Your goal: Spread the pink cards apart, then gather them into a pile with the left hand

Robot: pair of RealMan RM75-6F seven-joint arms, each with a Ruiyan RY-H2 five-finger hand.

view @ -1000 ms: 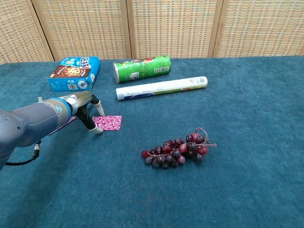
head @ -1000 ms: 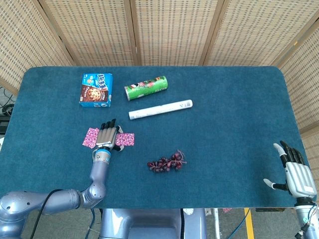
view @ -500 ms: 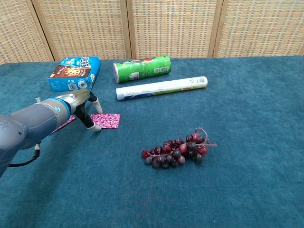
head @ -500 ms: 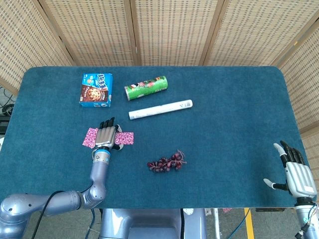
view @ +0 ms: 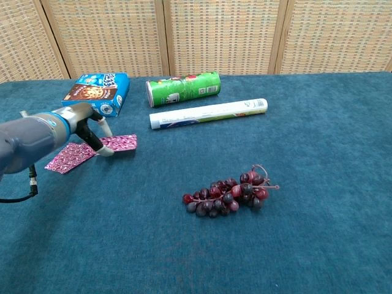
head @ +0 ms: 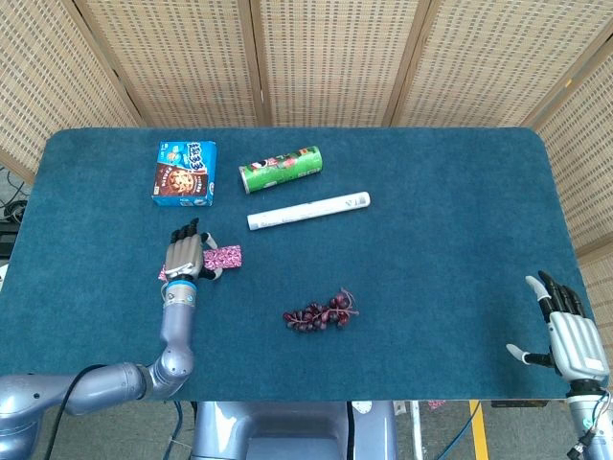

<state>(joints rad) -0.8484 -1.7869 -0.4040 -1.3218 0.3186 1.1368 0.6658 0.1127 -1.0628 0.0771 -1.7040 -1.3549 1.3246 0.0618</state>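
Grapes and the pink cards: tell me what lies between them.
Nothing. In both views only bare blue cloth separates the grapes from the pink cards, which the left hand is touching.

Cookie box; green can; white tube; grapes.

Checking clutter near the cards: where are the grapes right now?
The grapes lie mid-table toward the front edge in both views, right of the pink cards and nearer the robot than the white tube, touching nothing.
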